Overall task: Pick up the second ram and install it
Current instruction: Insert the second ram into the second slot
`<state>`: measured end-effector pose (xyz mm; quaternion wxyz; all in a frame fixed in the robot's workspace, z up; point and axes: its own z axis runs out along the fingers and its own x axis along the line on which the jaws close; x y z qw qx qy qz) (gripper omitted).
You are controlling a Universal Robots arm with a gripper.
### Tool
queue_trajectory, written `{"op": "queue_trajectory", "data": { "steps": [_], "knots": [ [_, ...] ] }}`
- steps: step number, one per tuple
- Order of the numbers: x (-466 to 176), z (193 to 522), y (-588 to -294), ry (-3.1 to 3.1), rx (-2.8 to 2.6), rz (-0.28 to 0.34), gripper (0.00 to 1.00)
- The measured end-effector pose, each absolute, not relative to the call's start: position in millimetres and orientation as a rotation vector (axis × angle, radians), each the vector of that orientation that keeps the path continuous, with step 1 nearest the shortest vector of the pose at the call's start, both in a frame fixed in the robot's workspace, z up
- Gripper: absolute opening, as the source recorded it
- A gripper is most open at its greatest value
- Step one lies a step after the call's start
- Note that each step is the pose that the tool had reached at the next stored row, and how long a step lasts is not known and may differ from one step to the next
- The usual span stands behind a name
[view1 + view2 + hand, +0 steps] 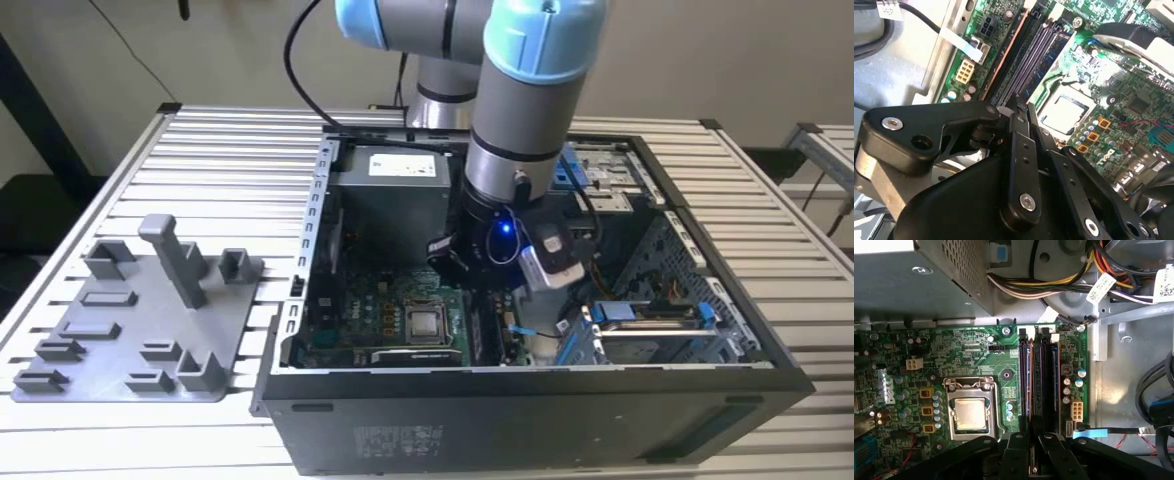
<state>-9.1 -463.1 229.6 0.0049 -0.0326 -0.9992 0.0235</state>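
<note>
RAM [1031, 385], slim dark stick, upright in slot.

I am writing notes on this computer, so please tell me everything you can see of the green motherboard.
The motherboard is a large green circuit board lying flat at the bottom of the open black case. Near its middle sits a square processor socket with a silvery metal lid. Beside it run long dark memory slots, side by side. Small yellow parts and white connectors dot it. The gripper hangs over the slots.
</note>
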Motion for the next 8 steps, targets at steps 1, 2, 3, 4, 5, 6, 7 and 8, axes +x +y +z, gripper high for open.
{"op": "queue_trajectory", "data": {
  "steps": [1,2,3,4,5,6,7,8],
  "knots": [
    [-9.0,229.3,-463.2,-3.129,-0.103,0.073,0.14],
    [-8.6,229.2,-463.5,-3.129,-0.103,0.074,0.14],
    [-8.1,228.8,-463.6,-3.129,-0.103,0.073,0.14],
    [-7.8,228.4,-463.6,-3.129,-0.103,0.073,0.14],
    [-7.4,228.1,-463.6,-3.129,-0.103,0.074,0.14],
    [-7.1,227.8,-463.6,-3.129,-0.104,0.074,0.14],
    [-7.1,227.3,-463.6,-3.129,-0.104,0.074,0.14],
    [-7.0,226.7,-463.6,-3.129,-0.104,0.073,0.14]
  ]
}}
